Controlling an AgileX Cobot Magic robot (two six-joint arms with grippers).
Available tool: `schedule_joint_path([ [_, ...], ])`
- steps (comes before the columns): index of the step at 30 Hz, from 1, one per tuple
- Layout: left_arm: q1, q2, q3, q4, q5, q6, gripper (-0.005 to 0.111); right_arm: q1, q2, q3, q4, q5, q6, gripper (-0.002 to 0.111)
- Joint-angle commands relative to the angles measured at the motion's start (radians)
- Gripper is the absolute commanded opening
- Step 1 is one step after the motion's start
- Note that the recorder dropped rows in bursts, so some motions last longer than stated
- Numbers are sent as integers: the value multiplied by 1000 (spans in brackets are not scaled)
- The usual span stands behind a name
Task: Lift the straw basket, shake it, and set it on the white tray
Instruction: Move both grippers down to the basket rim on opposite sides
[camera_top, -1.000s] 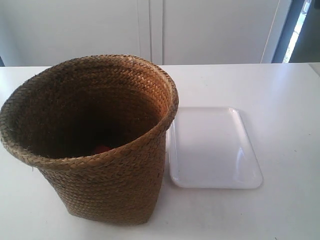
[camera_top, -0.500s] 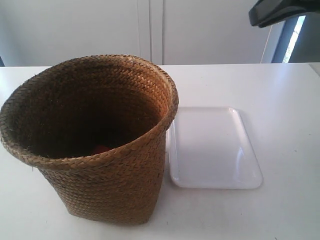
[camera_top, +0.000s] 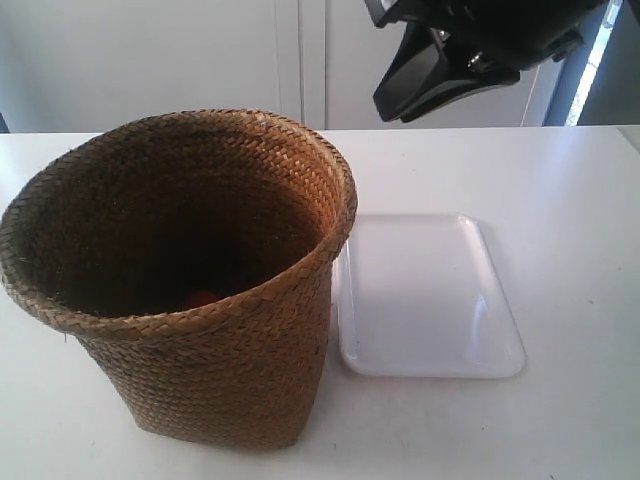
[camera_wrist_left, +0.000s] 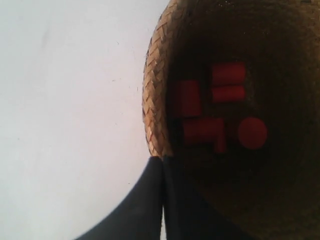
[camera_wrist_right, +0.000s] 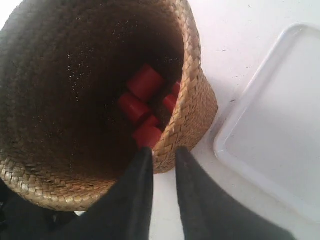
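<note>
The straw basket stands upright on the white table, just beside the white tray and not on it. Several red cylinders lie in the basket's bottom, which the left wrist view also shows. My right gripper is open, hovering over the basket rim on the side nearest the tray. My left gripper is shut and empty, just outside the opposite rim. In the exterior view a black gripper hangs above the tray's far end.
The white table stretches around both objects. Behind it is a white wall or cabinet front. A dark doorway edge shows at the far right.
A black gripper has come into the exterior view from the upper right, moving down and left. The basket and the tray have not moved.
</note>
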Motion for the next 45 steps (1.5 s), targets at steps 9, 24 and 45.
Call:
schedule_joint_path([
  [9,-3,16,-14,-59,81,16,72,3,71,-3,27,-1,8,60],
  [24,-3,141,-14,-112,90,18,73,35,87,-3,118,-1,16,62],
  [45,-11,325,-12,-121,90,15,71,53,317,-3,33,-1,20,61],
])
